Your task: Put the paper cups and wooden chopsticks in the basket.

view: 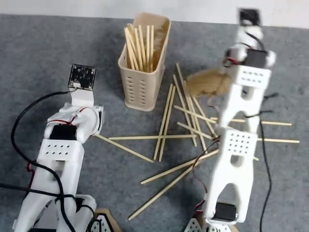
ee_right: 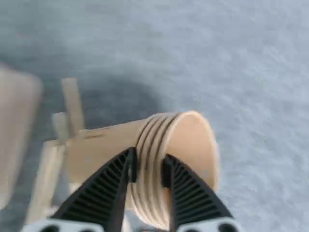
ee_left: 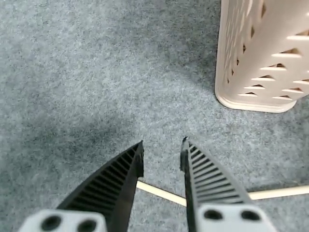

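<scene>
Looking like a robotics lab bench: grey felt mat point(view: 38, 48) covering the table, two white arms point(view: 63, 150) sitting bolted at the near edge.

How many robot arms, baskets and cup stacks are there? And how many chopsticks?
Robot arms: 2, left arm and right arm
Basket: 1
Stack of paper cups: 1
Chopsticks: many, in the basket and loose on the table, too overlapped to count
Total without chopsticks: 4

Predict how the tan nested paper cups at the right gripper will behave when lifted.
The tan nested paper cups look light; thin rims may crush under the right gripper. Lying sideways, they could roll or slide apart.
</scene>
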You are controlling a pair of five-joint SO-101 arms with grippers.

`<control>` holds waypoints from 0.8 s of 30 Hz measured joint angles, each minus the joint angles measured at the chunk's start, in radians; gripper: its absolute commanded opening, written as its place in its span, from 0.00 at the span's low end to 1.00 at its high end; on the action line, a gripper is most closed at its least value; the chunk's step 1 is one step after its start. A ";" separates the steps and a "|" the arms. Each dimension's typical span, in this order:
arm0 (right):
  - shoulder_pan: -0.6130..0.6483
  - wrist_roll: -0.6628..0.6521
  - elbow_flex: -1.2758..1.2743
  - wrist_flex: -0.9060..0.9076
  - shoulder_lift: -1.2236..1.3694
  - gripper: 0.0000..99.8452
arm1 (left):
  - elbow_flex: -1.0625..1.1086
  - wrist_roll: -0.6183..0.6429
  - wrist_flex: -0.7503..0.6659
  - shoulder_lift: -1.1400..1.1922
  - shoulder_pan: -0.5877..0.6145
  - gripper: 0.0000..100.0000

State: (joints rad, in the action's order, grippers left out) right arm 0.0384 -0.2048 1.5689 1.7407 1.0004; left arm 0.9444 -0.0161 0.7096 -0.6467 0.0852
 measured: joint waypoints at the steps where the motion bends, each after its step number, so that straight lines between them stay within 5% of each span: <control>1: 0.037 -0.012 -0.044 0.002 -0.038 0.00 | 0.000 0.000 0.000 0.000 0.000 0.16; 9: 0.198 -0.068 -0.315 0.005 -0.164 0.01 | 0.000 0.000 0.000 0.000 0.000 0.16; 20: 0.187 -0.144 -0.560 0.006 -0.196 0.01 | 0.000 0.000 0.000 0.000 0.000 0.16; 24: 0.149 -0.121 -0.457 0.006 -0.227 0.01 | 0.000 0.000 0.000 0.000 0.000 0.16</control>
State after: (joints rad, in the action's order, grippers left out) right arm 0.1872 -0.3261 1.1116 1.7469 0.7733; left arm 0.9444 -0.0161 0.7096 -0.6467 0.0852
